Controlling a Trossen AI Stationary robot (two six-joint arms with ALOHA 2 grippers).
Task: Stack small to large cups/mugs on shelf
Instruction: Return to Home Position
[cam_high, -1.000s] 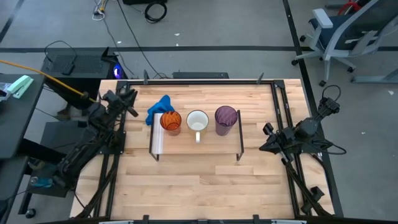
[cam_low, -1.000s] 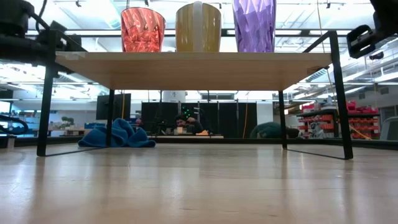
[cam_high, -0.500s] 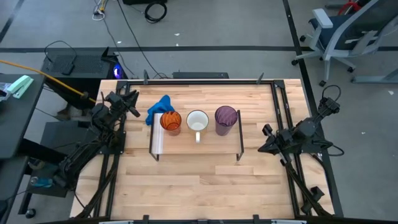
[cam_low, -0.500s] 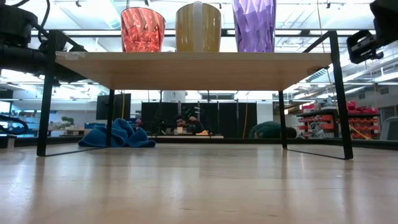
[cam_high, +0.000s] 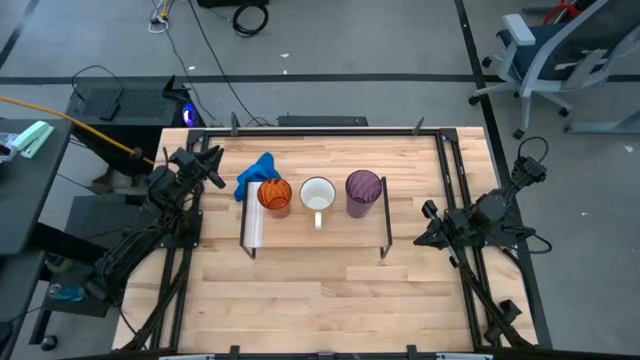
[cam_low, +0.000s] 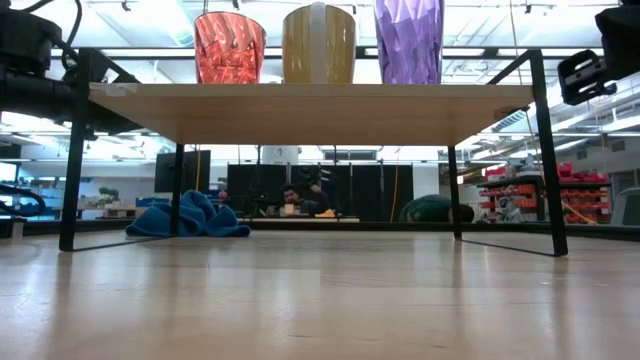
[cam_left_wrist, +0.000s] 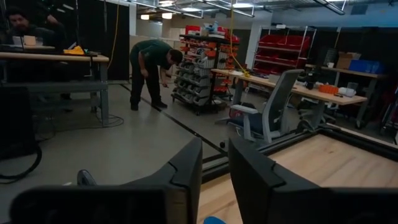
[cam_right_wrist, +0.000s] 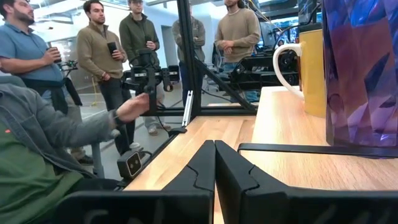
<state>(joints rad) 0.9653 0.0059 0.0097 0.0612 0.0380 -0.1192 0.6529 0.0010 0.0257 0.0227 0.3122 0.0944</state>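
Three vessels stand in a row on the low light-wood shelf: the small orange cup at its left end, the white handled mug in the middle and the taller purple tumbler at the right. Each rests upright on its base, as the low view shows for the cup, the mug and the tumbler. My left gripper hovers beyond the shelf's left end, slightly open and empty. My right gripper waits past the shelf's right end, shut and empty.
A crumpled blue cloth lies on the table behind the shelf's left end. Bare wooden tabletop stretches in front of the shelf. Black frame rails run along the table's edges. Several people stand in the room beyond the table.
My left arm has shifted a little beside the shelf's left end and then held still. The cups, the mug and the shelf have not moved.
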